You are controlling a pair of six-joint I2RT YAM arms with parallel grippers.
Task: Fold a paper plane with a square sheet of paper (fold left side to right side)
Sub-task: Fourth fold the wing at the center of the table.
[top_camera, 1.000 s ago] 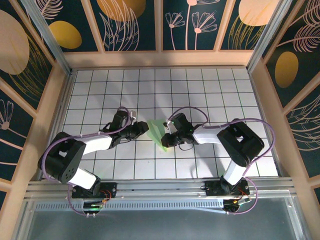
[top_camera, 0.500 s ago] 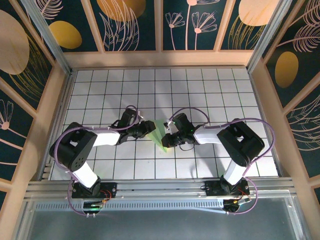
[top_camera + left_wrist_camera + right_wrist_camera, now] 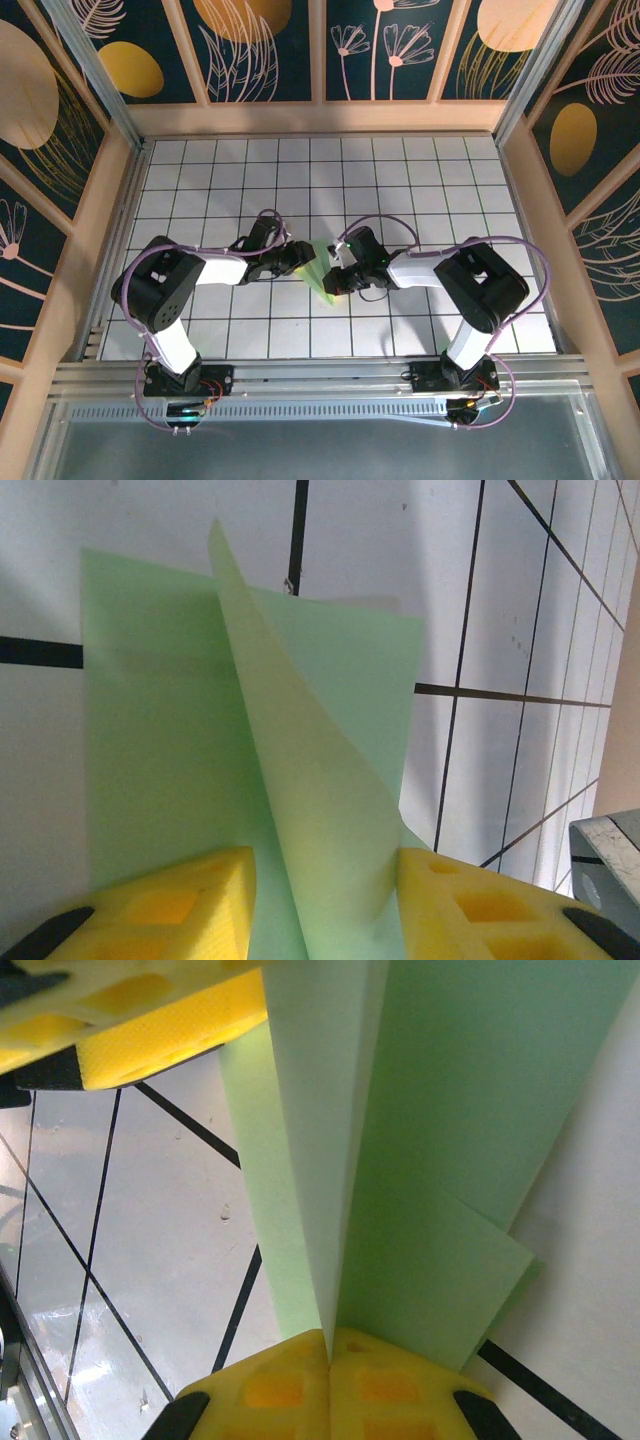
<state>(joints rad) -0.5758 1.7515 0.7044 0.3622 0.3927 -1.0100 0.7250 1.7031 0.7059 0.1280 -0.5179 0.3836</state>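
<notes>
Currently on hand: one sheet of paper, pale green and partly folded, lying near the middle of the gridded table between the two arms, with one flap standing up from the flat part. Grip one, the right gripper: yellow fingers pressed together on a folded edge of the sheet, pinching it. Grip two, the left gripper: jaws apart at a moderate width, the raised flap standing in the gap, neither pad seen pressing it. Hazards, as judged: closing the left jaws off the intended line would set a crooked crease; a pull against the right pinch could tear or crumple so thin a sheet; the unweighted flat part could slide on the smooth table. Markings: no brand, label or writing legible on paper, fingers or table, which bears plain black grid lines.
</notes>
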